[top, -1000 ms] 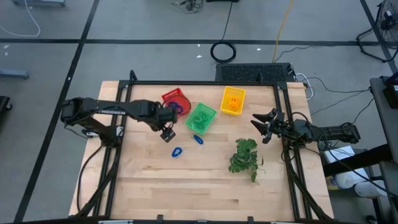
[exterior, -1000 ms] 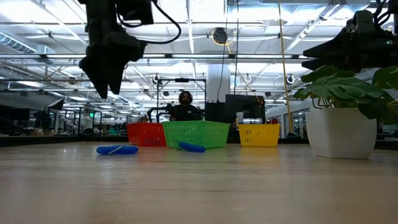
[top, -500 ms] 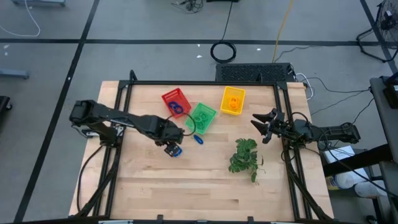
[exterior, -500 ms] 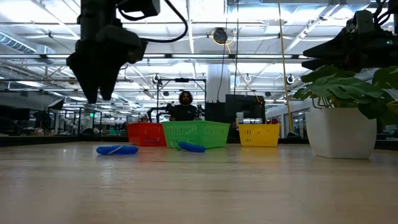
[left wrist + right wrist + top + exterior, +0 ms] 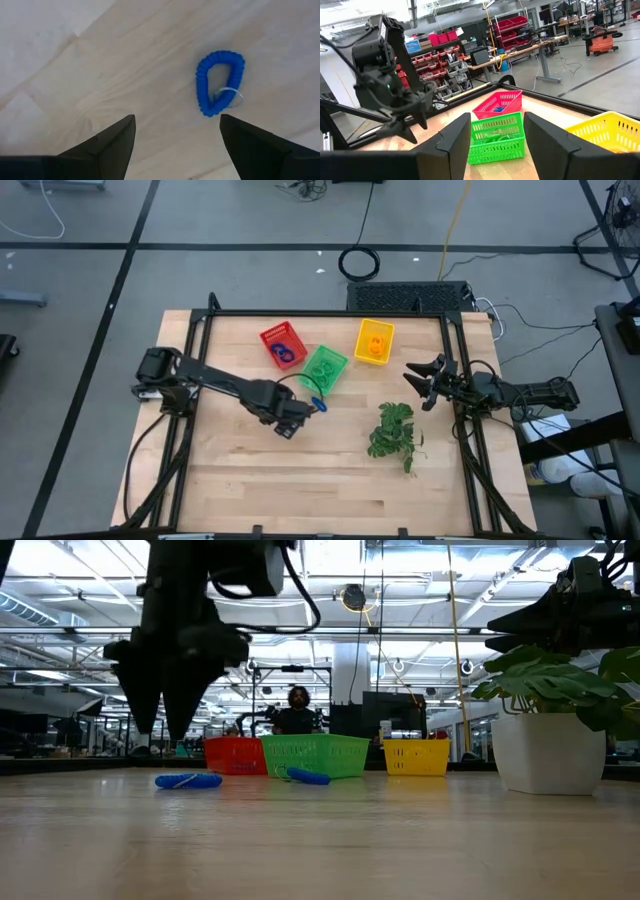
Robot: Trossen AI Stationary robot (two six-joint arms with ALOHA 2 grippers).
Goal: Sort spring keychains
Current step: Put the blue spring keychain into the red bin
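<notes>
Two blue spring keychains lie flat on the wooden table. One [image 5: 220,82], with a small metal ring, lies below my left gripper [image 5: 175,142], which is open, points down and hovers above it [image 5: 188,780]. In the high view the gripper [image 5: 287,424] hides it. The other blue keychain [image 5: 318,404] lies by the green basket [image 5: 324,368]. The red basket [image 5: 283,343] holds blue keychains, the green basket green ones, the yellow basket [image 5: 374,341] orange ones. My right gripper [image 5: 420,385] waits open at the right edge, held level.
A leafy plant sprig [image 5: 392,430] in a white pot [image 5: 545,750] stands right of centre. A dark frame [image 5: 330,313] runs along the table's far and side edges. Bare wood lies toward the near edge. A person [image 5: 297,712] sits beyond the table.
My left gripper has gone from beside the red basket toward the table's near edge and slightly right, sinking lower and rolling about its own axis. It now stands over the blue keychain. Its fingers stay open. The keychains have not moved.
</notes>
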